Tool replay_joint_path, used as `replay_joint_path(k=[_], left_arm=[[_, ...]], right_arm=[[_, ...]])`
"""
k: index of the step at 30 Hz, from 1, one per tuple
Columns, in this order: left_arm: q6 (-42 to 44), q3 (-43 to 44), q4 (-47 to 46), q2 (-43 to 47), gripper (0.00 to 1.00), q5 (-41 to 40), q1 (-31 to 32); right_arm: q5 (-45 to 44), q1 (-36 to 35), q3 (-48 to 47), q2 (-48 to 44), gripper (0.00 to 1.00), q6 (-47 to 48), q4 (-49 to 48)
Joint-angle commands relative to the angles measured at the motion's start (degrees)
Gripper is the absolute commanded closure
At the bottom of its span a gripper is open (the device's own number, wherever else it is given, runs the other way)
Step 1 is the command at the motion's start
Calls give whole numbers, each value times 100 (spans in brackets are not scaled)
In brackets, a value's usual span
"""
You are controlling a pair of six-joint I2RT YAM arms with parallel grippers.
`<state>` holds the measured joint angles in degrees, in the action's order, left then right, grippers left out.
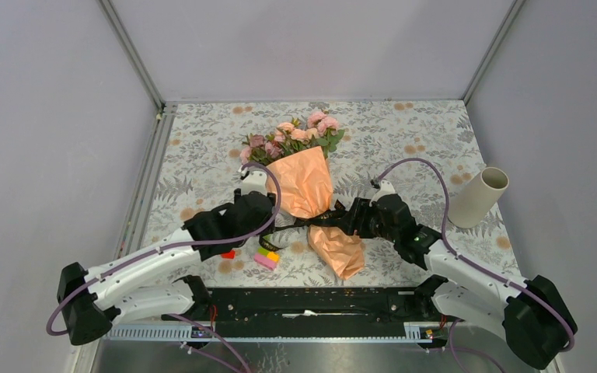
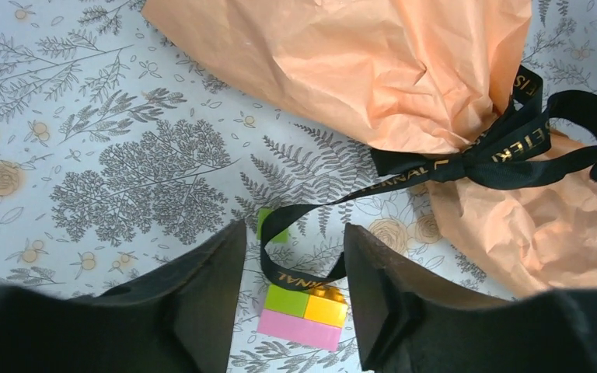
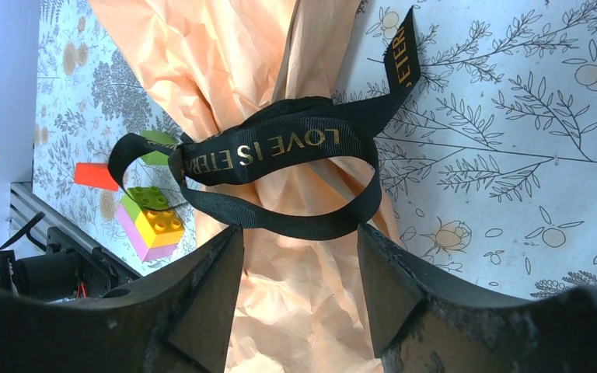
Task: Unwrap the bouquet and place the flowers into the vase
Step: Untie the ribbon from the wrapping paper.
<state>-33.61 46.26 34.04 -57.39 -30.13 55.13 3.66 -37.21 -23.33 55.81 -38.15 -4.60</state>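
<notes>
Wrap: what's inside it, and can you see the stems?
Pink and peach roses with green leaves stick out of the wrap's far end. The stems cannot be seen: the paper covers them, cinched by the black ribbon.

Orange-wrapped, ribbon-tied bouquet flat at centre, beige vase well to its right

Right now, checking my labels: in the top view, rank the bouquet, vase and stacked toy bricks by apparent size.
1. bouquet, by far the largest
2. vase
3. stacked toy bricks, the smallest
None of them look close in size.
</notes>
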Motion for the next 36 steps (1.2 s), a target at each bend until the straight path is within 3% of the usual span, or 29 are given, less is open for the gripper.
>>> replay_joint_path(k=[1, 6, 12, 21, 27, 36], left_arm=[[120, 28, 146, 247, 40, 189, 4], [-116, -542, -263, 177, 32, 1073, -248], [-924, -1218, -886, 301, 35, 1874, -965], [-1596, -1659, -1343, 296, 44, 2025, -1223], [-1631, -1644, -1174, 125, 48, 1939, -1276], [-1633, -1653, -1023, 44, 60, 1829, -1277]], right_arm=[[-178, 31, 23, -228, 38, 118, 32], [-282, 31, -3, -475, 38, 173, 290], [-340, 34, 64, -726, 38, 186, 426], [-322, 31, 134, -742, 38, 168, 426], [-333, 30, 151, -795, 38, 186, 425], [-336, 31, 150, -782, 38, 191, 425]])
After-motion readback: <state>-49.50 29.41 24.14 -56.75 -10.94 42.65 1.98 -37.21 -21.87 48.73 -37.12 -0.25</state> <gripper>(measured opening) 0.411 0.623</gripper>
